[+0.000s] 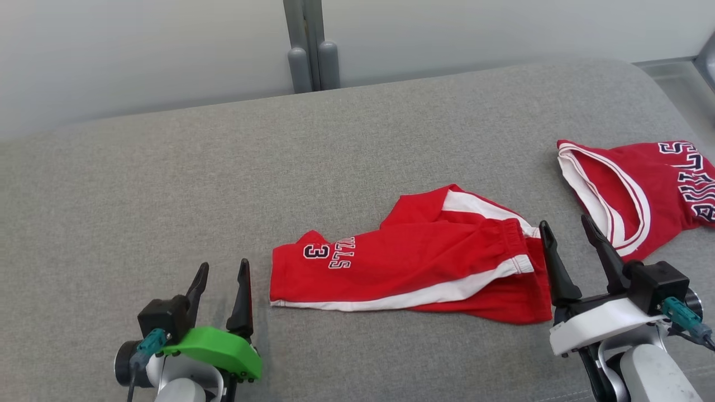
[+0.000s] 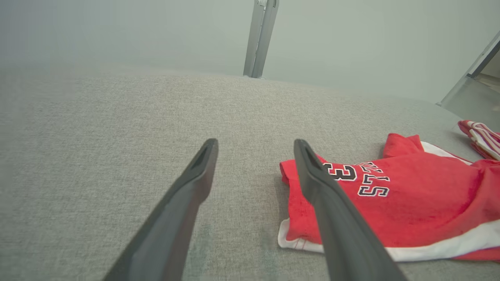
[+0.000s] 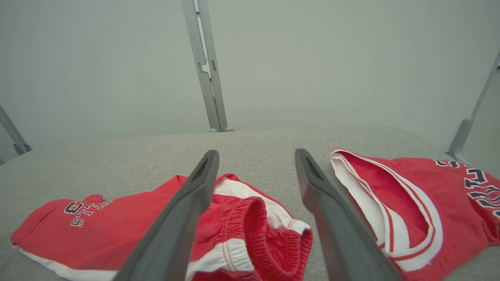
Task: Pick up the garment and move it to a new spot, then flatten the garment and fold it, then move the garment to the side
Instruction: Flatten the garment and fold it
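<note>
The garment (image 1: 413,262), red shorts with white side stripes and a "3" print, lies crumpled in the middle of the grey padded surface (image 1: 167,184). In the left wrist view the shorts (image 2: 410,203) spread to the right of the fingers; in the right wrist view the shorts (image 3: 129,222) lie low, waistband toward me. My left gripper (image 1: 223,267) stands open just left of the leg hem, holding nothing. My right gripper (image 1: 565,223) is open at the waistband end, also holding nothing. Both grippers, left (image 2: 256,143) and right (image 3: 256,153), have widely spread fingers.
A red jersey (image 1: 653,184) with white trim and dark lettering lies at the right edge, just beyond my right gripper; the jersey (image 3: 441,195) sits right of its fingers. A grey post (image 1: 313,56) rises behind the surface against a pale wall. Bare grey fabric stretches left and back.
</note>
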Tool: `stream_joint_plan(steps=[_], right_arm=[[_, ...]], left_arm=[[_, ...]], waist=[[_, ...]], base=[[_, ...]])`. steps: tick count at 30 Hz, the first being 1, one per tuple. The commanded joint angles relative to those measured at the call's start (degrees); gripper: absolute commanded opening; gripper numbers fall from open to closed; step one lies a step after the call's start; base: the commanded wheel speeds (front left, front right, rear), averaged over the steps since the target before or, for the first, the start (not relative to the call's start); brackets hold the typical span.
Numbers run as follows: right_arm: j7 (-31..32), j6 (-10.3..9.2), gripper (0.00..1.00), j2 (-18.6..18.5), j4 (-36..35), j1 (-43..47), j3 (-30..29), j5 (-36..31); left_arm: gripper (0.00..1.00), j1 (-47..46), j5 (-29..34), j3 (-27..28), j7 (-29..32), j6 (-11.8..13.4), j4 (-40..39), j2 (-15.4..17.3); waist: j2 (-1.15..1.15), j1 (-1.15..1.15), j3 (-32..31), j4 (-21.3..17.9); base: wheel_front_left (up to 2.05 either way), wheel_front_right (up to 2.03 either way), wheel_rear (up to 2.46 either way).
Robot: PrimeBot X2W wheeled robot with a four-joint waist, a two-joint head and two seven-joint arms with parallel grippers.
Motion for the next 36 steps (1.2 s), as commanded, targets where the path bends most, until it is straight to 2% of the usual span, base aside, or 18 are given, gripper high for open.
stream_joint_plan(steps=[1,7,16,36], right_arm=[[0.0,-0.09,1.0,0.27,0.22,0.9,-0.37,-0.56],[0.0,-0.09,1.0,2.02,1.35,2.53,-2.17,-2.81],[0.0,-0.09,1.0,2.44,4.15,4.54,-3.41,-3.65],[0.0,-0.09,1.0,2.05,6.54,4.78,-3.91,-4.35]], left_arm=[[1.0,1.25,0.62,0.69,0.02,0.45,-0.61,0.23],[1.0,5.18,3.61,3.69,0.02,1.9,-3.25,0.22],[1.0,9.25,7.32,7.03,0.02,3.36,-5.66,0.23],[1.0,11.52,8.62,8.92,0.02,2.56,-7.21,0.22]], waist=[[0.0,0.0,-1.07,0.83],[0.0,0.0,-2.8,1.98],[0.0,0.0,-4.89,3.41],[0.0,0.0,-5.7,4.76]], base=[[0.0,0.0,0.0],[0.0,0.0,0.0],[0.0,0.0,0.0],[0.0,0.0,0.0]])
